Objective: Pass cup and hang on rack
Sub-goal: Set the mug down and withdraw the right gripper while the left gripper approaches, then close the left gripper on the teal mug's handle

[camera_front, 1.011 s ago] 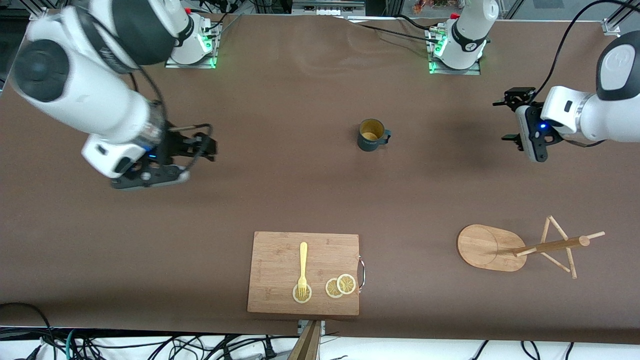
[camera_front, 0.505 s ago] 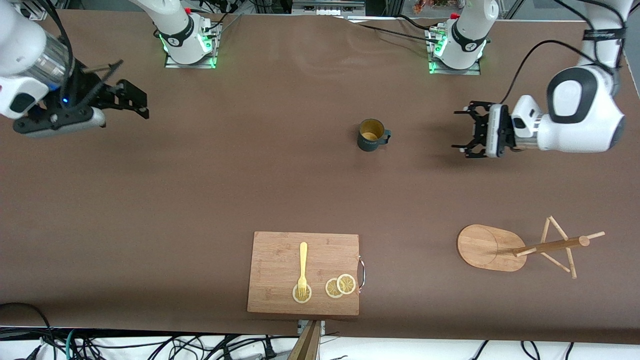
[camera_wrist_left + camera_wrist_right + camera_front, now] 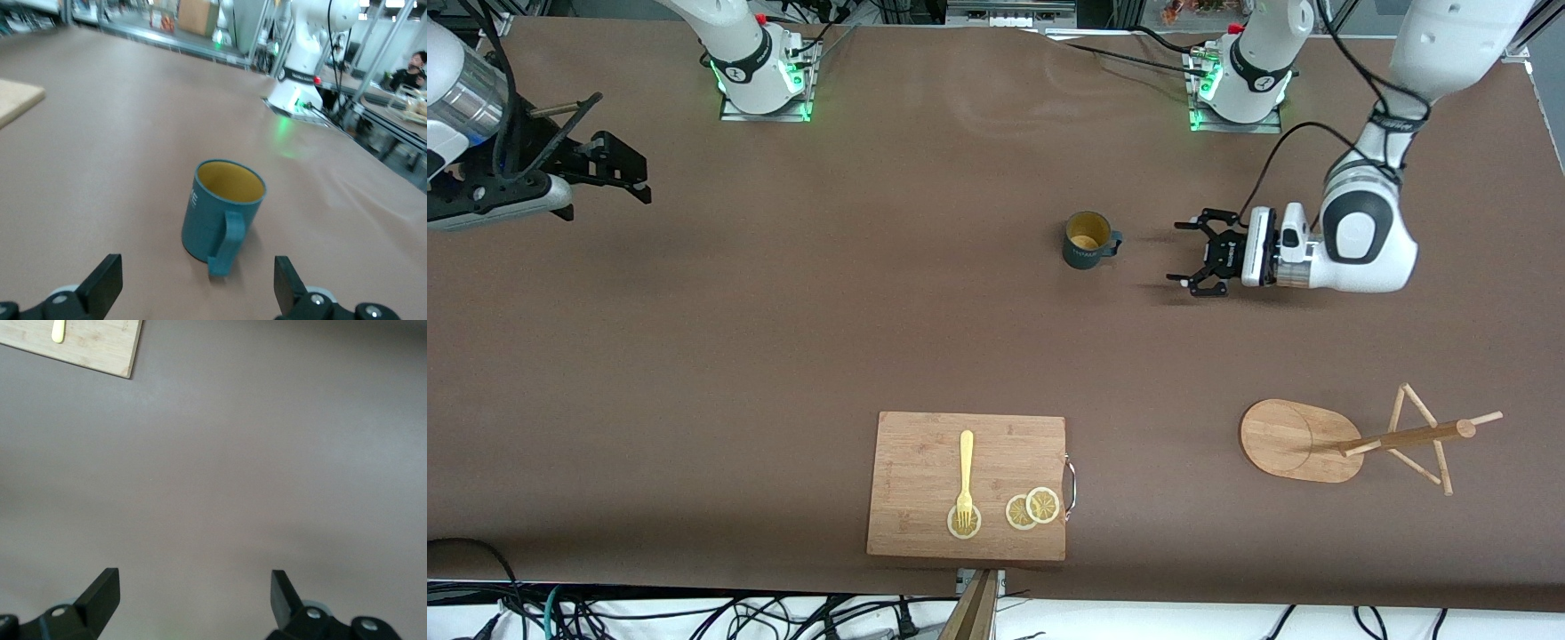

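Two sets of fingers stand apart: the left gripper [image 3: 1193, 259], low and level beside the upright cup [image 3: 1087, 241] mid-surface, should centre on its handle side before closing, while the right gripper [image 3: 618, 167] waits, the rack [image 3: 1352, 440] well nearer the camera.

A teal cup [image 3: 1087, 242] is showing yellow inside; the table [image 3: 783, 338] is looking plain brown.
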Robot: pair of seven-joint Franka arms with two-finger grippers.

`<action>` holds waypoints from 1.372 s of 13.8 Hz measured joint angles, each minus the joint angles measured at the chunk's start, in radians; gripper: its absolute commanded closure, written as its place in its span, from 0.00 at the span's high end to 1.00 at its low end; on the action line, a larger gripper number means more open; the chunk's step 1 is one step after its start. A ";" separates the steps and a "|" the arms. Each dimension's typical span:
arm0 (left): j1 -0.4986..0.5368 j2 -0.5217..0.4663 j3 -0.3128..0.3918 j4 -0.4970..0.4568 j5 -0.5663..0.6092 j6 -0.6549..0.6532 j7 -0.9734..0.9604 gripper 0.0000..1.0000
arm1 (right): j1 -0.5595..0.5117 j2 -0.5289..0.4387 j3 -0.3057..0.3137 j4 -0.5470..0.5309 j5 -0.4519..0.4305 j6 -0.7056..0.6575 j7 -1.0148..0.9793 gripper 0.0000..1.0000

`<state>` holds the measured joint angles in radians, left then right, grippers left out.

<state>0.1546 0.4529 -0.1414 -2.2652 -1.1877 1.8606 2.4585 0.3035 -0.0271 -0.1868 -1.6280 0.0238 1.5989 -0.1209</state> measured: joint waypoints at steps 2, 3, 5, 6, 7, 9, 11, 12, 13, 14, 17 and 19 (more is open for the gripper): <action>-0.001 0.081 -0.001 -0.016 -0.121 0.004 0.160 1.00 | 0.000 0.010 -0.015 0.000 -0.002 0.000 -0.006 1.00; -0.001 0.100 -0.001 -0.017 -0.140 0.005 0.188 1.00 | 0.001 0.026 -0.015 0.000 -0.016 0.002 -0.006 1.00; -0.002 0.111 -0.002 -0.025 -0.163 0.006 0.215 1.00 | 0.006 0.058 -0.014 0.005 -0.045 0.007 -0.006 1.00; -0.004 0.116 -0.002 -0.033 -0.173 0.006 0.233 1.00 | 0.006 0.068 -0.014 0.014 -0.049 0.007 -0.006 1.00; -0.009 0.124 -0.004 -0.040 -0.184 0.006 0.253 1.00 | 0.006 0.072 -0.014 0.022 -0.053 0.004 -0.006 1.00; -0.029 0.134 -0.007 -0.044 -0.206 0.006 0.266 1.00 | 0.006 0.077 -0.016 0.024 -0.055 -0.001 -0.006 1.00; -0.058 0.135 -0.009 -0.044 -0.217 0.007 0.273 0.98 | 0.005 0.081 -0.018 0.025 -0.055 -0.001 -0.006 1.00; -0.070 0.136 -0.009 -0.044 -0.221 0.008 0.280 0.96 | 0.005 0.083 -0.019 0.026 -0.055 -0.001 -0.006 1.00; -0.077 0.136 -0.009 -0.044 -0.226 0.009 0.286 0.95 | 0.005 0.084 -0.019 0.026 -0.055 -0.001 -0.006 1.00; -0.081 0.138 -0.009 -0.047 -0.227 0.009 0.290 0.89 | 0.002 0.084 -0.019 0.026 -0.055 -0.001 -0.006 1.00; -0.082 0.145 -0.020 -0.069 -0.265 0.009 0.316 0.81 | -0.069 0.087 0.033 0.026 -0.055 -0.001 -0.007 1.00; -0.085 0.151 -0.035 -0.080 -0.315 0.010 0.329 0.65 | -0.150 0.088 0.111 0.026 -0.055 0.000 -0.007 1.00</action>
<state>0.0701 0.6041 -0.1764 -2.3450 -1.5024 1.8706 2.7873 0.1536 0.0614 -0.0757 -1.6019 -0.0308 1.5986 -0.1275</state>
